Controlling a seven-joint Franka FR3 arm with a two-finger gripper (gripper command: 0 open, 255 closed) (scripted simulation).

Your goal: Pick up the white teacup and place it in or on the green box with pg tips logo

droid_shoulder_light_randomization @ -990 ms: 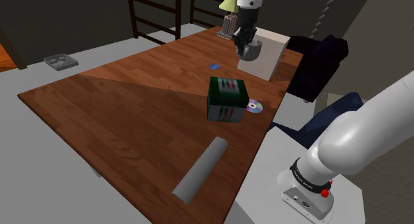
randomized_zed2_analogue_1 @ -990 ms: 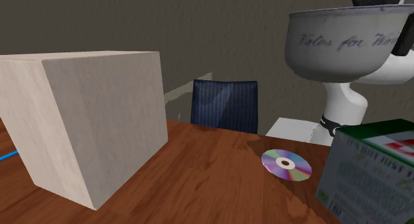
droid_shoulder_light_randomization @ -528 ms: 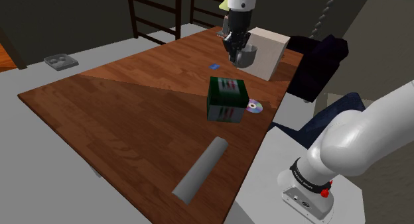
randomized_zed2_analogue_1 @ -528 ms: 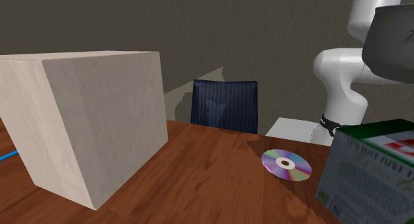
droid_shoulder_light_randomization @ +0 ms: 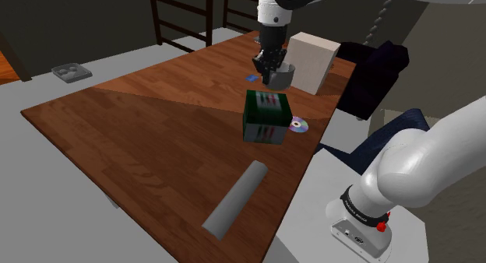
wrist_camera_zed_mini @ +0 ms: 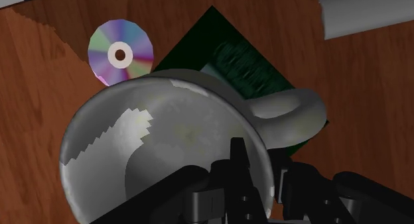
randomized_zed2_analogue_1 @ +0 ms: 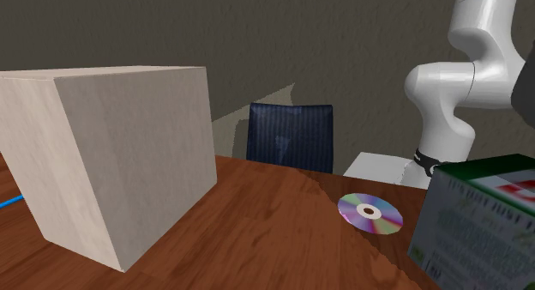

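My claw (droid_shoulder_light_randomization: 272, 68) pinches the teacup (droid_shoulder_light_randomization: 283, 75) by its wall next to the handle (wrist_camera_zed_mini: 292, 112). In the wrist view one finger (wrist_camera_zed_mini: 237, 164) sits inside the cup, and the other is outside, partly hidden behind the rim. The cup hangs in the air above the far side of the green box (droid_shoulder_light_randomization: 267, 117), apart from it. Seen from the wrist, the cup's pale grey body covers most of the box, so I cannot make out a logo there. In the second exterior view the box is cut off at the right edge, and a dark sliver above it is too little to name. A shiny disc (droid_shoulder_light_randomization: 298, 126) lies on the wooden surface (droid_shoulder_light_randomization: 140, 137), just beside the box.
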